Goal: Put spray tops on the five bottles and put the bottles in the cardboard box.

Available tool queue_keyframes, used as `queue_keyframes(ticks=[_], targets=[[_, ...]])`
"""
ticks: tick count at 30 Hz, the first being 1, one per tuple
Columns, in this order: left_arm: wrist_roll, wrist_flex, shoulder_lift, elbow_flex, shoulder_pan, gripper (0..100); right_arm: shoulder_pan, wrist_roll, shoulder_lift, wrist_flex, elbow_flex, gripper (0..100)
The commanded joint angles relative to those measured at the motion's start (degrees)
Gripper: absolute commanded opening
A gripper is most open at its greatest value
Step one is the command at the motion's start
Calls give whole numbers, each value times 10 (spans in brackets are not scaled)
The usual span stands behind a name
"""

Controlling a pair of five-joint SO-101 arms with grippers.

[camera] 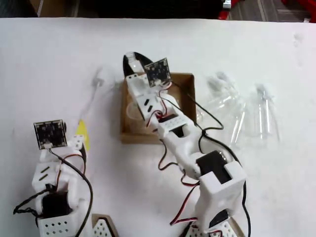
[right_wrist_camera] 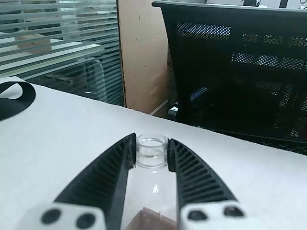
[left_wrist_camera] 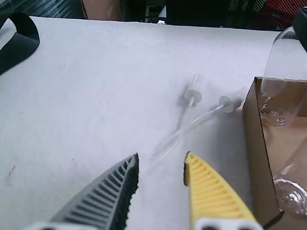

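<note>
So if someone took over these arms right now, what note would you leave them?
Right gripper: shut on the neck of an uncapped bottle, held over the cardboard box.
Left gripper: open, empty, pointing at two spray tops on the table.
More bottles lie on the right arm's side of the box.
Done: no bottle clearly finished.
Left: fit tops, box all five.

No readable text, labels or numbers anywhere

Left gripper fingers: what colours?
Left gripper: one finger grey, the other yellow. Shows best in the left wrist view.
</note>
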Motion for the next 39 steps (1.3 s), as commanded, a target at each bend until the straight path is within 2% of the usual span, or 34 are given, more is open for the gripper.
queue_keyframes(ticks=[1, 4, 6, 12, 19, 24, 28, 34, 38, 39], targets=[[0, -13, -7, -4, 7, 158, 3, 11, -4, -11, -20, 62], [0, -13, -7, -4, 7, 158, 3, 7, -4, -10, -19, 149], [0, -13, -7, -4, 7, 158, 3, 7, -4, -10, -18, 170], [0, -13, -7, -4, 7, 158, 3, 7, -4, -10, -18, 132], [-1, -13, -7, -4, 7, 158, 5, 7, -13, -13, -18, 133], [-1, -14, -7, -4, 7, 158, 15, 7, -75, 6, -17, 133], [-1, -14, -7, -4, 7, 158, 24, 6, -167, 103, -18, 133], [-1, -14, -7, -4, 7, 158, 79, 5, -318, 319, -40, 125], [-1, -14, -7, -4, 7, 158, 116, 5, -366, 504, -84, 3], [-1, -14, -7, -4, 7, 158, 123, 5, -367, 551, -91, 26]])
